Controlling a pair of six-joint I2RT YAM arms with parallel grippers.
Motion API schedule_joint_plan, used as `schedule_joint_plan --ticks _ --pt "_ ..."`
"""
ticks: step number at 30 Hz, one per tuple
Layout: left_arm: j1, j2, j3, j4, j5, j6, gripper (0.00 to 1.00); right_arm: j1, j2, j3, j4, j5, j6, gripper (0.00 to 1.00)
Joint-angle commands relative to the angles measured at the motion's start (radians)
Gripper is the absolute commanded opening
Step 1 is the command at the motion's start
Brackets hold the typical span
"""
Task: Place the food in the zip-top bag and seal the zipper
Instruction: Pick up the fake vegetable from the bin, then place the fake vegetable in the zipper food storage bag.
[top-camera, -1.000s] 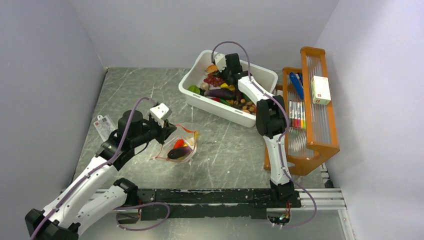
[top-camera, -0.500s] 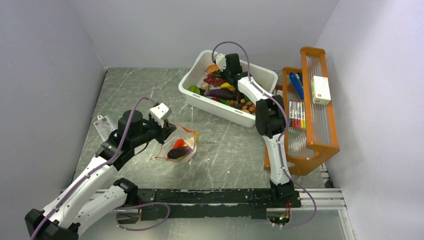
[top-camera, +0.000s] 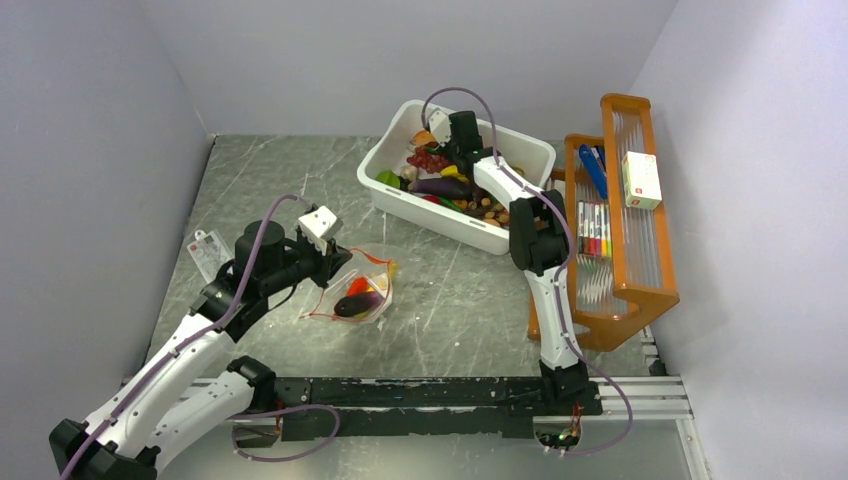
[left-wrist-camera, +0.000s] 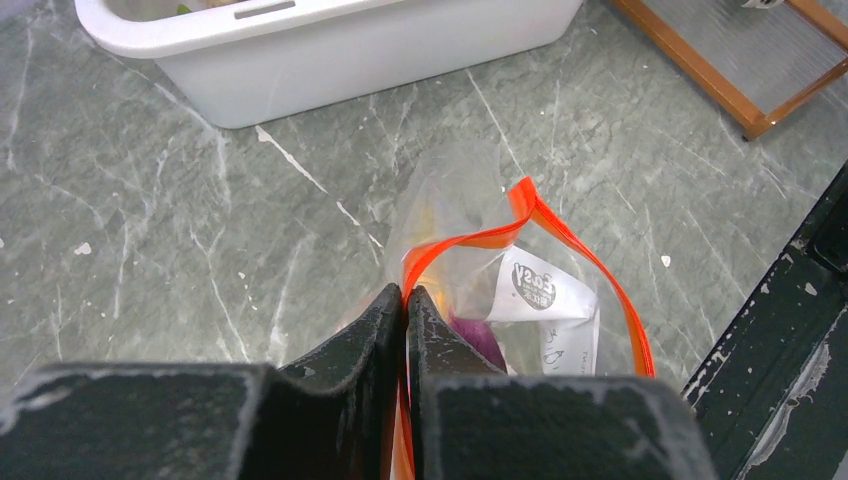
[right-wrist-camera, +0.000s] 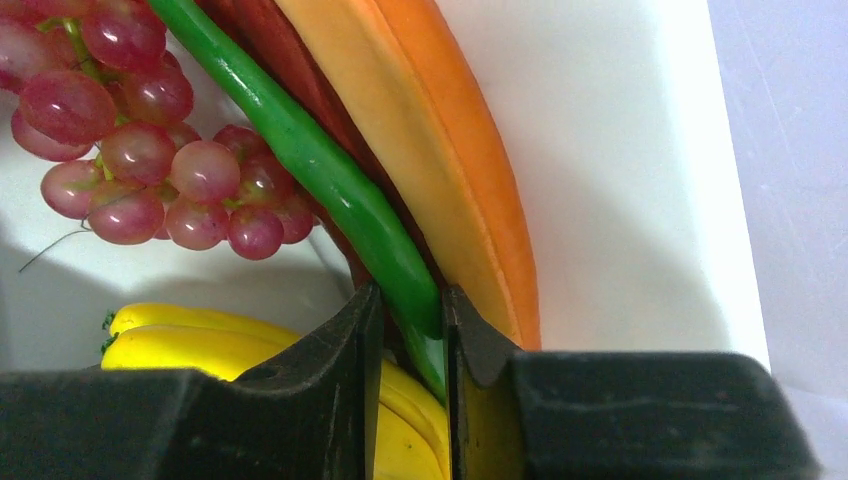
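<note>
The left gripper (left-wrist-camera: 405, 296) was pinched together on the thin orange-red plastic zipper strip (left-wrist-camera: 522, 198) of the clear, crinkly zip-top bag (top-camera: 365, 285). From the fingers the strip looped open toward 4 o'clock in the left wrist view. The bag lay on the grey marbled tabletop (top-camera: 450, 290), at about 7 o'clock from the white rectangular plastic tub (top-camera: 440, 222) and apart from it. Inside the bag were a dark purple eggplant-shaped toy (top-camera: 355, 306) and a red-orange piece (top-camera: 357, 285); a small white label (left-wrist-camera: 540, 288) showed through the plastic.

The right gripper (right-wrist-camera: 410, 300) was down in the tub near its 12 o'clock side, its fingers clamped on a long glossy green plastic bean pod (right-wrist-camera: 320, 165). In the right wrist view an orange plastic fruit slice (right-wrist-camera: 450, 150) lay just beside the pod at 3 o'clock. A bunch of red plastic grapes (right-wrist-camera: 150, 130) sat at 9 o'clock and yellow plastic bananas (right-wrist-camera: 180, 335) at 7 o'clock.
</note>
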Motion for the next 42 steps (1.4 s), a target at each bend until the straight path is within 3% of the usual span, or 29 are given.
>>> schedule_joint_plan --ticks 1,4,7,12,16,21,25,30,34,42 --pt "0.006 -0.001 0.006 0.026 -0.031 0.010 0.07 -0.005 -0.045 -0.052 0.055 0.051 -0.022 0.18" --pt "0.007 0.005 0.016 0.006 -0.041 0.004 0.07 0.003 -0.098 -0.057 0.038 0.060 -0.008 0.17" --pt "0.007 -0.015 0.006 0.003 -0.073 -0.024 0.07 0.006 -0.160 -0.010 -0.084 -0.041 0.085 0.17" --pt "0.007 0.017 0.022 -0.029 -0.155 -0.092 0.07 0.009 -0.356 -0.217 0.028 -0.057 0.141 0.15" --pt "0.007 0.071 0.067 -0.042 -0.119 -0.163 0.07 0.009 -0.465 -0.299 0.016 -0.060 0.213 0.14" --pt "0.008 0.087 0.055 0.024 -0.114 -0.303 0.07 0.018 -0.628 -0.485 0.139 -0.153 0.274 0.14" --pt "0.007 0.100 0.059 0.074 -0.136 -0.422 0.07 0.020 -0.696 -0.506 0.135 -0.168 0.360 0.14" --pt "0.008 0.154 0.121 0.047 -0.123 -0.499 0.07 0.021 -0.852 -0.630 0.215 -0.307 0.500 0.14" --pt "0.007 0.171 0.160 0.036 -0.096 -0.536 0.07 0.027 -1.002 -0.773 0.355 -0.439 0.608 0.15" --pt "0.009 0.198 0.233 0.019 -0.029 -0.577 0.07 0.055 -1.235 -1.069 0.856 -0.754 0.882 0.15"
